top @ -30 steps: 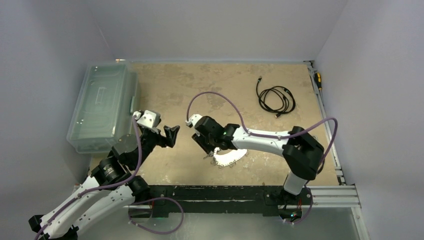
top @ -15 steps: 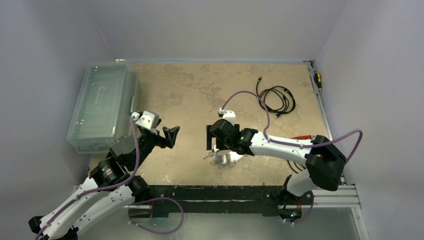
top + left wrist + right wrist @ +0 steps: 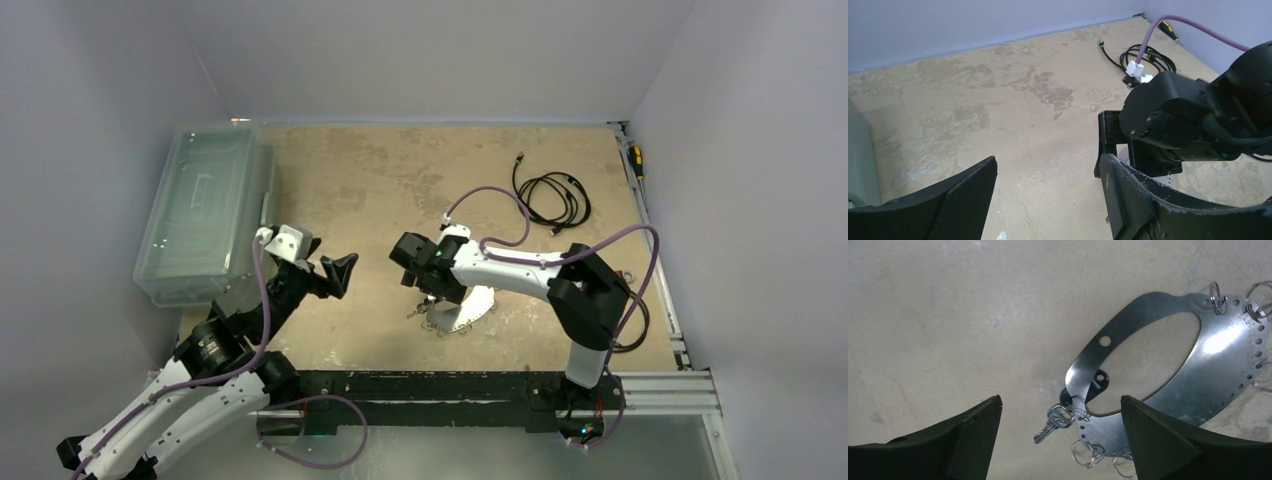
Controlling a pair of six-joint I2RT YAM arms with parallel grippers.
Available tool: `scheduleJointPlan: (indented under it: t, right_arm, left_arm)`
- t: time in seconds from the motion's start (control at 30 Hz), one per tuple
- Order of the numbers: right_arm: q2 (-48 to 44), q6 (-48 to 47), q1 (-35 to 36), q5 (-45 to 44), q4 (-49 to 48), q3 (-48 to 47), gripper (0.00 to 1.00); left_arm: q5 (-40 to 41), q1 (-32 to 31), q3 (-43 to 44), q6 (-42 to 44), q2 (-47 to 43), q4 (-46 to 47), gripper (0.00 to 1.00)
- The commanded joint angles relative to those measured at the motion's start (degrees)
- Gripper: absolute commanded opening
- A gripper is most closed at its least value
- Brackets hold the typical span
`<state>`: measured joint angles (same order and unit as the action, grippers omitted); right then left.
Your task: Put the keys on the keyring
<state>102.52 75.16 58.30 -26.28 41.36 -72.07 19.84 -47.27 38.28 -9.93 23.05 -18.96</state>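
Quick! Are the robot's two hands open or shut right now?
Left gripper: open, holding nothing.
Right gripper: open, holding nothing, above the keyring.

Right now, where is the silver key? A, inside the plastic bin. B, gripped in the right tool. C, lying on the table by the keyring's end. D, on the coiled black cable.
C: the silver key lies on the table at the keyring's end, under the open right tool, ungripped.
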Motion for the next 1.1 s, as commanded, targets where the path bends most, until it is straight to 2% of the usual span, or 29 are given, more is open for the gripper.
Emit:
scheduleJointPlan:
  t: [0.0,0.1,0.27,0.43,0.57,0.63,0.8,0.9,1.07]
  right_arm:
    - [1.6,7.6,-1.0,-2.1,7.7,-1.6,0.89]
    - [1.7,8.5,-1.6,-2.1,5.4,1.1,0.86]
    - [3.7,7.0,-3.6,-2.2,0.8,3.8,0.73]
    - [7.4,4.0,-4.6,-3.6,-0.1,1.4,0.68]
    - [13.9,3.2,-4.6,-4.1,6.2,-4.1,0.54]
    - [15.4,3.1,-4.6,-2.8,5.7,-3.9,0.47]
    - [11.8,1.7,-4.6,0.8,-6.4,4.5,0.23]
    - [9.9,-1.5,-4.6,1.8,-10.8,6.3,0.0]
    - [4.9,-6.2,-4.6,-1.1,-11.7,6.3,0.0]
  left_arm:
    - [-0.7,0.3,1.0,-0.3,-0.5,1.0,0.74]
    - [-0.8,0.4,0.9,-0.3,-0.8,1.0,0.74]
    - [-0.8,0.4,0.9,-0.3,-0.6,1.1,0.74]
    - [-0.7,0.4,0.9,-0.3,-0.5,1.0,0.74]
    - [-0.7,0.4,0.9,-0.2,-0.5,1.0,0.74]
    - [-0.8,0.4,0.9,-0.3,-0.6,1.0,0.74]
    - [-0.7,0.3,0.9,-0.2,-0.3,1.1,0.74]
    - [-0.6,0.3,0.9,-0.2,0.0,1.1,0.74]
    - [-0.1,0.4,0.9,-0.1,0.3,1.0,0.74]
